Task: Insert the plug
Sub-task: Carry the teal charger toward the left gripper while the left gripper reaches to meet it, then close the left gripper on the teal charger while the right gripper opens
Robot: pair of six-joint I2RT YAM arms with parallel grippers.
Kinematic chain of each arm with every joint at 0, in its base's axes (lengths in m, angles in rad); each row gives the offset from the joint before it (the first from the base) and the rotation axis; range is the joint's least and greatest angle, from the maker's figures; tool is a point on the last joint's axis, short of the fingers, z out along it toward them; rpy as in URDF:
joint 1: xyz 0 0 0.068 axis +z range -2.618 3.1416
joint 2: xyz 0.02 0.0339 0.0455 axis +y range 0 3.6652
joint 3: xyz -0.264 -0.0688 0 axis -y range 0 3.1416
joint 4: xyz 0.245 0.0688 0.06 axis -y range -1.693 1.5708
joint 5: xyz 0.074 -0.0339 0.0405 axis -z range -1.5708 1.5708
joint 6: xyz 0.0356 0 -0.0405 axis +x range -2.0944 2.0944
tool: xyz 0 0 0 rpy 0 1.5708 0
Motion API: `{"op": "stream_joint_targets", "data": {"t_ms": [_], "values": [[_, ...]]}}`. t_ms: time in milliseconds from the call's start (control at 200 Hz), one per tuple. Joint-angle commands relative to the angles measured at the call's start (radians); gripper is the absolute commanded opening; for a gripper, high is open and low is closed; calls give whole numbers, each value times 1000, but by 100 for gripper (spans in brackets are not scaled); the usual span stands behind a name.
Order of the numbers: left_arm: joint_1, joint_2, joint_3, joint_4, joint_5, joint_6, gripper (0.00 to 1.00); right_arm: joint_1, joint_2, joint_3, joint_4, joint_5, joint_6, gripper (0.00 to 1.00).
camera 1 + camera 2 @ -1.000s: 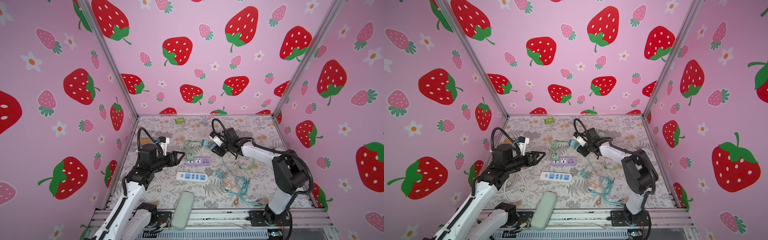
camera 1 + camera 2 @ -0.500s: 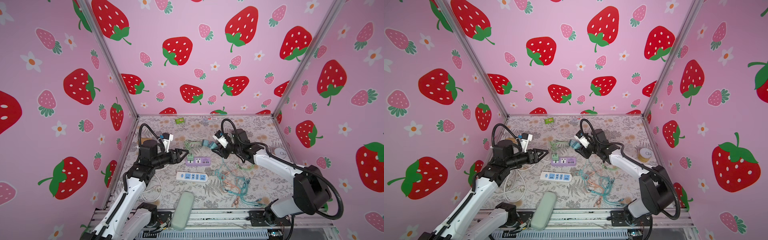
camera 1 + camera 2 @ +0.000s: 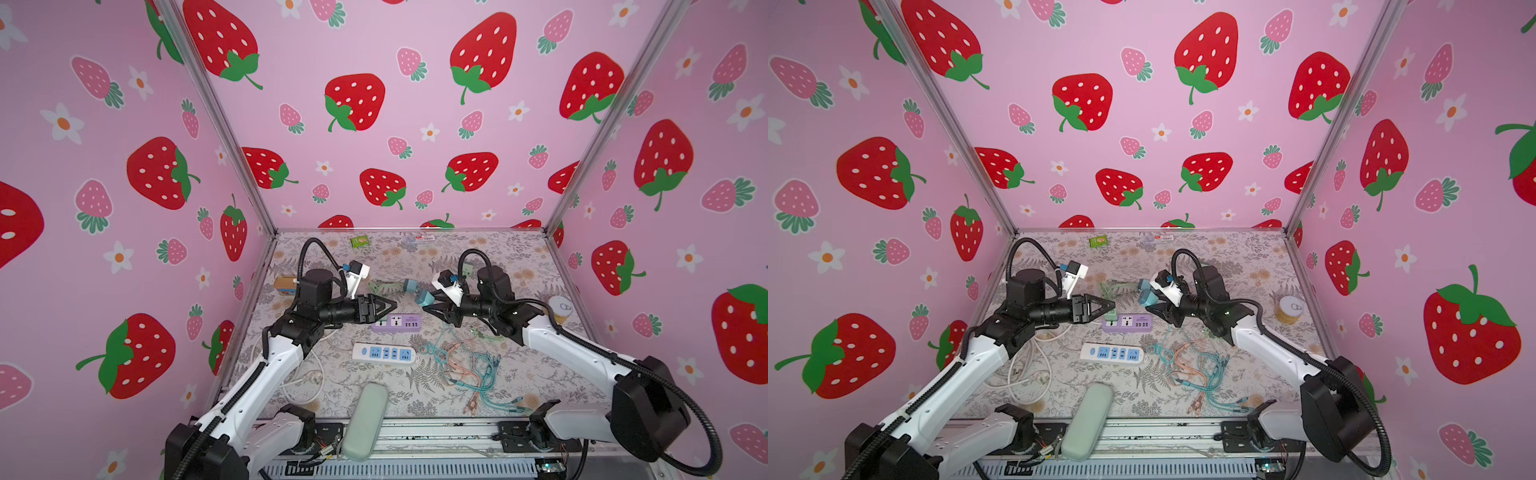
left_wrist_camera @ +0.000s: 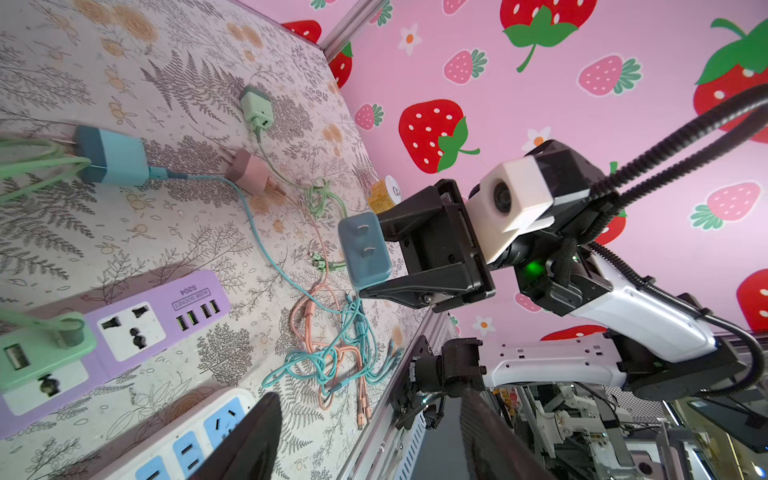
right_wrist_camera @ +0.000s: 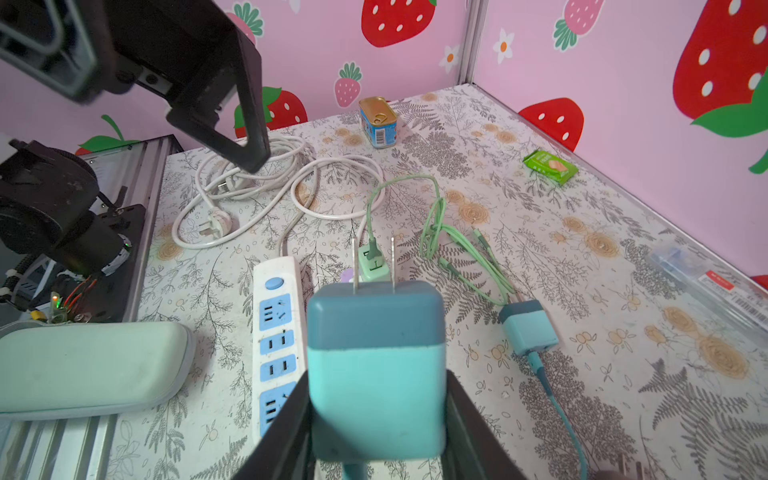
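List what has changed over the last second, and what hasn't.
The left gripper has reached toward the middle and now hovers open above the purple power strip. The right arm has swung its elbow outward and lower, while the right gripper has risen and shifted, still shut on the blue charger plug. The white power strip and the cables have not moved.

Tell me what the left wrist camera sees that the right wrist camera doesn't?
Only the left wrist view shows the tangled cables and the yellow tin. Only the right wrist view shows the coiled white cord, the blue can, the green packet and the pale case. Both show the blue plug and the white power strip.
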Motion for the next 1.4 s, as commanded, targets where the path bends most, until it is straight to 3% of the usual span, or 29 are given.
{"op": "stream_joint_targets", "data": {"t_ms": [0,585,1261,1396], "values": [[-32,31,52,54,29,-24,71,23,-31,3,25,-22,-38,26],[-105,148,114,46,33,-8,71,124,-63,35,-38,111,-108,26],[-129,204,145,30,46,5,50,190,-48,69,-87,204,-152,27],[-130,207,148,25,41,6,41,193,-47,69,-91,217,-154,27]]}}
